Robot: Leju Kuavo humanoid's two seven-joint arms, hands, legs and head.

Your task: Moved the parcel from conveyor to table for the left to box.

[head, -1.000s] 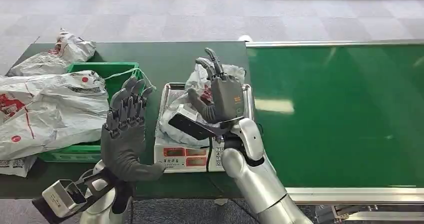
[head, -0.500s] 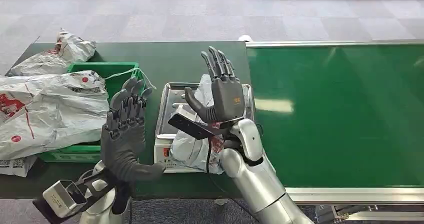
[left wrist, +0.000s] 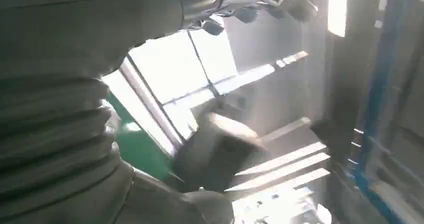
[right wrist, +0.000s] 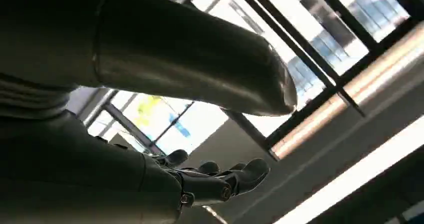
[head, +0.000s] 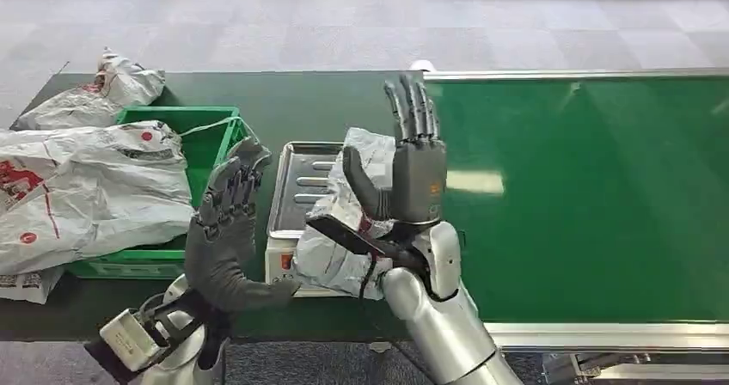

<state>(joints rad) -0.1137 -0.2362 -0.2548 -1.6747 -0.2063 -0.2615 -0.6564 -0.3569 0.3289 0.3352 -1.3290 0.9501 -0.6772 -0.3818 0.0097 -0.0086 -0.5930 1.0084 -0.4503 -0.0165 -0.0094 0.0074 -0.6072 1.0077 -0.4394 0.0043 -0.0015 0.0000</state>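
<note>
My right hand (head: 413,174), fingers spread and empty, stands raised beside the grey parcel (head: 344,230) slumped on the scale tray (head: 297,183) near the table's front edge; my left hand (head: 225,222) hovers spread too, apparently ready to box it.

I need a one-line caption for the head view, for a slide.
Both hands, left and right, raised open beside a grey parcel lying on the scale tray, next to the green conveyor.

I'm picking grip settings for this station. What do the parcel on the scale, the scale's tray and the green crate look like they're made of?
The parcel looks like a thin grey plastic mailer bag: crinkled, glossy, slumping over the edge of the tray. The scale's tray seems to be stamped metal, likely stainless: silvery sheen, pressed ribs. The green crate appears to be rigid moulded plastic with a matte finish.
</note>
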